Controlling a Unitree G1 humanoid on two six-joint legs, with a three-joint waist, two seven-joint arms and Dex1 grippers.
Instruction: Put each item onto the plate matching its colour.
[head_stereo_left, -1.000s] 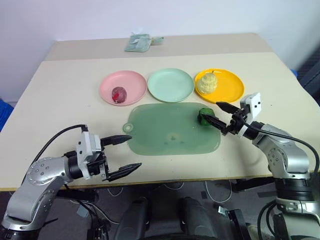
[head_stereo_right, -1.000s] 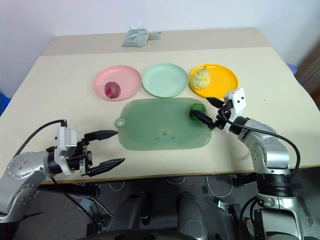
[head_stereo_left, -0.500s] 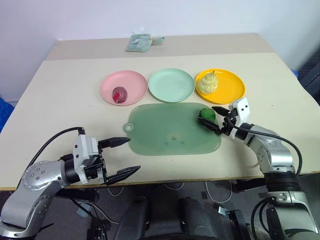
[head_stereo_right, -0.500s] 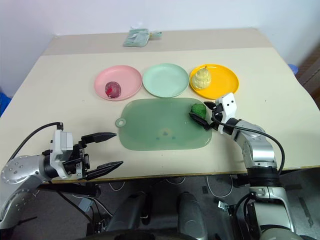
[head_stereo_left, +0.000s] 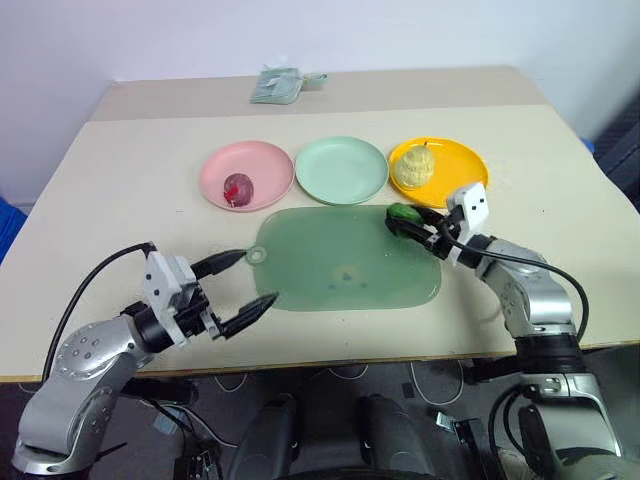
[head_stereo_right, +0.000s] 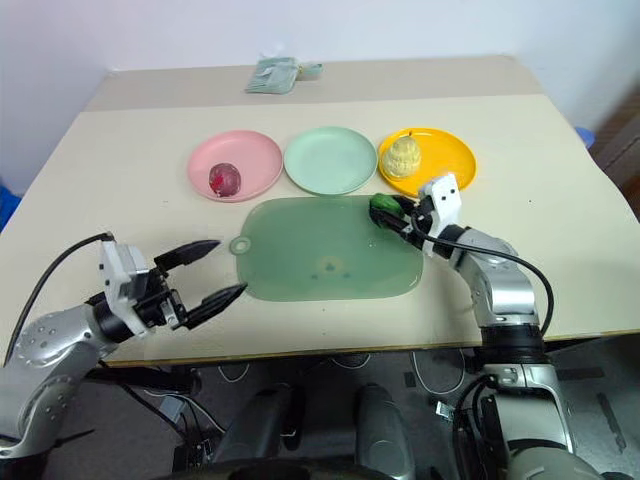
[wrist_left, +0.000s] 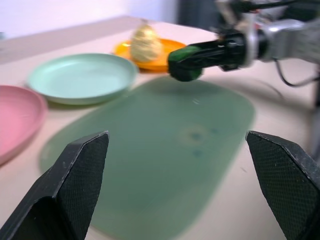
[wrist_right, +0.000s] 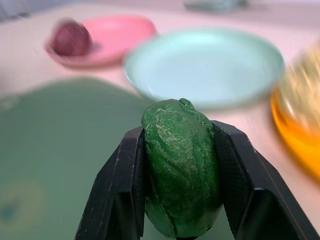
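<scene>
While three plates (head_stereo_left: 341, 170) wait, three fruits (head_stereo_left: 404, 213).

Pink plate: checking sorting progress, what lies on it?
The dark red-purple fruit sits on the pink plate. The plate surface beneath that fruit is covered.

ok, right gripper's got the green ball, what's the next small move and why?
Probably carry it toward the pale mint green plastic plate, which sits bare. The right gripper is shut on the dark green knobbly ball, held over the translucent green mat's far corner, just short of that plate.
</scene>
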